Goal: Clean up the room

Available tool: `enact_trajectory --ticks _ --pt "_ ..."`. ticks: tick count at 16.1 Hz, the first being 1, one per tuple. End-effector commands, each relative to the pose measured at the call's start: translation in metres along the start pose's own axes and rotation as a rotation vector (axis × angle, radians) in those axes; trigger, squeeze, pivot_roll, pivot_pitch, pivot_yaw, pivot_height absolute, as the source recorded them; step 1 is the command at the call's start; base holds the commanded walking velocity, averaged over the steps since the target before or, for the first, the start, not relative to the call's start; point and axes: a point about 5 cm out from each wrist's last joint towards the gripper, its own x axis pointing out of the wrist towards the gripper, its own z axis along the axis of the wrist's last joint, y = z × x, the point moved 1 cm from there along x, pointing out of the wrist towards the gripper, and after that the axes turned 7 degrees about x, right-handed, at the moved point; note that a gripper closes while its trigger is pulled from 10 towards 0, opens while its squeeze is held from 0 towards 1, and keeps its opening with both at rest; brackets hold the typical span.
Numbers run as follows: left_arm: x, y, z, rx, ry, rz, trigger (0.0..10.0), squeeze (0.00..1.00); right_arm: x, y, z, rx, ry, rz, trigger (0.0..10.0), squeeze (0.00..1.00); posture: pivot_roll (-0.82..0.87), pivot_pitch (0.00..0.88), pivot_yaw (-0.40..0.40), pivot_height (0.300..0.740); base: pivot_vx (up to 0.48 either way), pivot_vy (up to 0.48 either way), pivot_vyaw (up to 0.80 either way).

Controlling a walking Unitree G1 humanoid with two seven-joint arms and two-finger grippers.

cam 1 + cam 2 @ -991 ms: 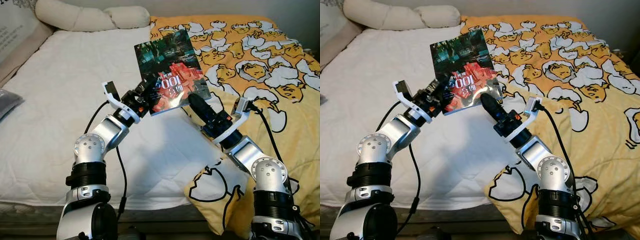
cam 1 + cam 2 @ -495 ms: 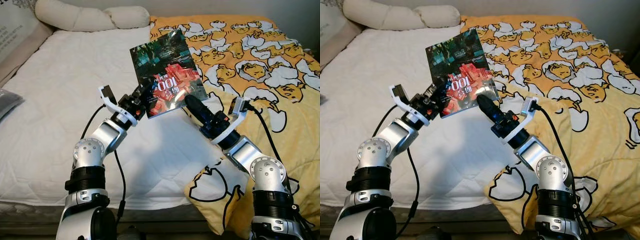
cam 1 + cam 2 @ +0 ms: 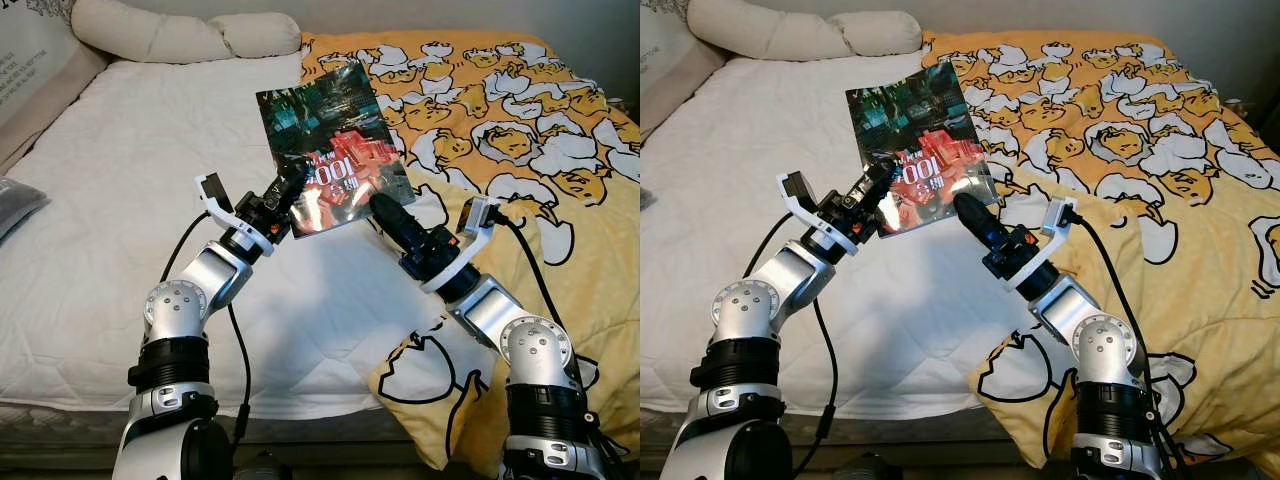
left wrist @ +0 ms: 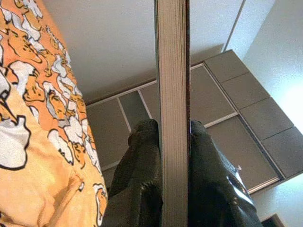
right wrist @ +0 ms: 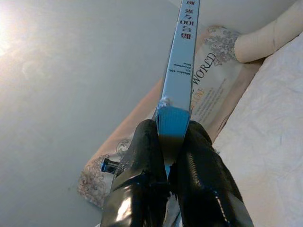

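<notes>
Between both end effectors, left (image 3: 290, 185) and right (image 3: 385, 212): magazine (image 3: 332, 145).

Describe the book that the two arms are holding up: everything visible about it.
The book is a thin paperback with a glossy cover, dark teal artwork above and red below, with "100" printed large in white. Its spine is light blue with printed text; the page edges look pale. It is lifted clear of the bed, tilted with the cover facing the head camera. The left tool pinches its lower left edge over the page block, and the right tool clamps the lower right corner at the spine.
</notes>
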Motion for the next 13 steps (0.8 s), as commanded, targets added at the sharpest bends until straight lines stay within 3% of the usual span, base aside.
enact_trajectory --ticks 1,3,4,5,6,11,13 --pt "0.004 -0.009 -0.002 -0.004 0.016 -0.057 0.0 0.00 0.005 0.009 0.003 -0.033 -0.004 0.049 0.0 0.00 0.05 0.000 0.068 0.740 0.000 0.000 0.00" --pt "0.005 -0.011 -0.002 -0.016 0.020 -0.078 0.0 0.00 0.005 0.009 0.005 -0.044 -0.008 0.046 0.0 0.00 0.05 0.000 0.070 0.740 0.000 0.000 0.00" --pt "0.005 -0.012 -0.001 -0.018 0.017 -0.081 0.0 0.00 0.005 0.009 0.006 -0.058 -0.007 0.039 3.0 0.00 0.04 0.000 0.070 0.740 0.000 0.000 0.00" --pt "0.006 -0.013 0.002 -0.005 0.003 -0.077 0.0 0.00 0.005 0.008 0.006 -0.075 -0.005 0.021 10.0 0.18 0.04 0.000 0.074 0.740 0.000 0.000 0.00" --pt "0.007 -0.015 0.006 0.015 -0.014 -0.071 0.0 0.00 0.004 0.008 0.007 -0.076 -0.011 0.015 10.0 1.00 0.03 0.000 0.075 0.740 0.000 0.000 0.00" --pt "0.001 -0.025 0.034 0.252 -0.065 0.000 0.0 0.00 -0.035 -0.005 0.012 -0.114 -0.060 -0.134 10.0 1.00 0.03 0.000 0.076 0.740 0.000 0.000 0.00" --pt "-0.011 -0.023 0.039 0.448 -0.006 0.109 0.0 0.00 -0.055 -0.006 0.012 -0.209 -0.064 -0.252 10.0 1.00 0.03 0.000 0.075 0.740 0.000 0.000 0.00"
